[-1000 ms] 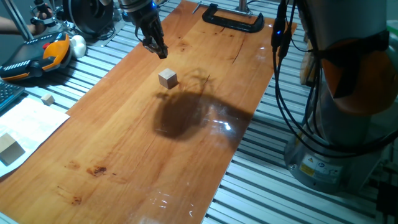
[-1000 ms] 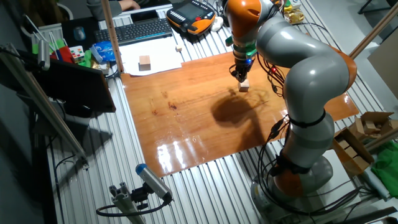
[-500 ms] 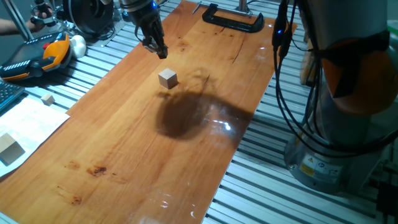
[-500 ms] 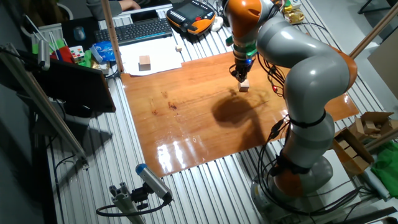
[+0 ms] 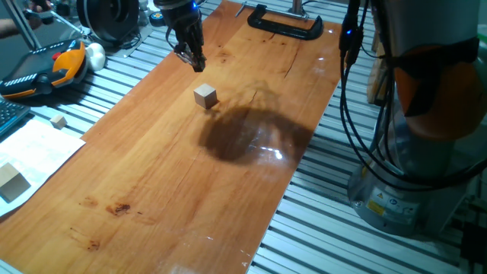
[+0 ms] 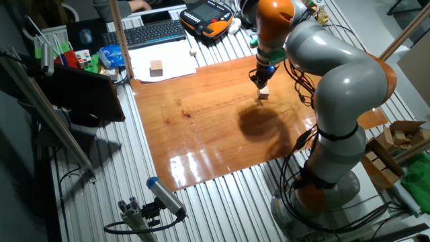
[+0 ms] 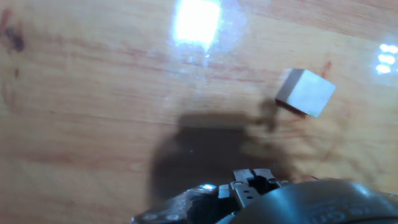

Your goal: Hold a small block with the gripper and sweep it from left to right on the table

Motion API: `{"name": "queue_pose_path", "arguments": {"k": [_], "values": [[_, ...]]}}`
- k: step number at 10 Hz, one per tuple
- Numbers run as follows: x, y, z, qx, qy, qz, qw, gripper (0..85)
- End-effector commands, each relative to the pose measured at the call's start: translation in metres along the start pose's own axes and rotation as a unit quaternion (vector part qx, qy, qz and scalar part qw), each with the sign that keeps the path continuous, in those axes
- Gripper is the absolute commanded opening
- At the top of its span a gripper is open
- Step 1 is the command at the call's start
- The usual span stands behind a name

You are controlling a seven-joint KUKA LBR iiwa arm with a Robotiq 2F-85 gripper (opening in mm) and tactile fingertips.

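Observation:
The small block [image 5: 205, 96], a light-tan wooden cube, lies free on the table [image 5: 152, 183], a glossy reddish-brown board. It also shows in the other fixed view [image 6: 264, 94] and at the upper right of the hand view [image 7: 306, 92]. The black gripper [image 5: 196, 62] hangs well above the board, a little behind the block and apart from it. Its fingers look pressed together and hold nothing. In the other fixed view the gripper [image 6: 261, 82] is just beyond the block. In the hand view the closed fingers show with their tips, at the bottom edge.
A black clamp [image 5: 285, 24] sits at the board's far end. A larger pale block [image 5: 11, 181] lies on a white paper sheet to the left and a tinier cube [image 5: 58, 122] by the sheet's edge, near an orange pendant [image 5: 46, 70]. The robot's base and cables [image 5: 403, 152] stand at the right.
The arm's upper part has swung to the right and its shadow on the board has shifted right. The gripper has stayed almost in place. The block has not moved.

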State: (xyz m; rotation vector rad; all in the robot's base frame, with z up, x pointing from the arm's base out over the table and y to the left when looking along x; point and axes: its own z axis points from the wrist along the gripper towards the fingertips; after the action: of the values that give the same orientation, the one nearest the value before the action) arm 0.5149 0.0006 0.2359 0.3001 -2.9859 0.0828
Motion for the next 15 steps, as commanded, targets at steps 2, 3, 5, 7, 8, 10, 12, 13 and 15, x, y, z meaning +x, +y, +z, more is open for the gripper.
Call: {"name": "queue_pose_path", "arguments": {"k": [2, 3, 5, 7, 8, 10, 12, 13, 15], "values": [[0.0, 0.0, 0.0, 0.011, 0.024, 0.038, 0.999, 0.7], [0.0, 0.0, 0.0, -0.01, 0.022, 0.054, 0.998, 0.7], [0.0, 0.0, 0.0, -0.043, 0.012, 0.057, 0.997, 0.7], [0.0, 0.0, 0.0, -0.001, -0.001, 0.055, 0.998, 20.7], [0.0, 0.0, 0.0, 0.004, -0.008, 0.063, 0.998, 34.7], [-0.003, -0.005, 0.003, 0.019, -0.012, 0.074, 0.997, 53.7], [-0.007, -0.016, 0.01, 0.019, -0.017, 0.077, 0.997, 64.0], [-0.01, -0.023, 0.015, 0.018, -0.02, 0.077, 0.997, 65.3], [-0.021, -0.033, 0.025, 0.016, -0.025, 0.077, 0.997, 67.7]]}}
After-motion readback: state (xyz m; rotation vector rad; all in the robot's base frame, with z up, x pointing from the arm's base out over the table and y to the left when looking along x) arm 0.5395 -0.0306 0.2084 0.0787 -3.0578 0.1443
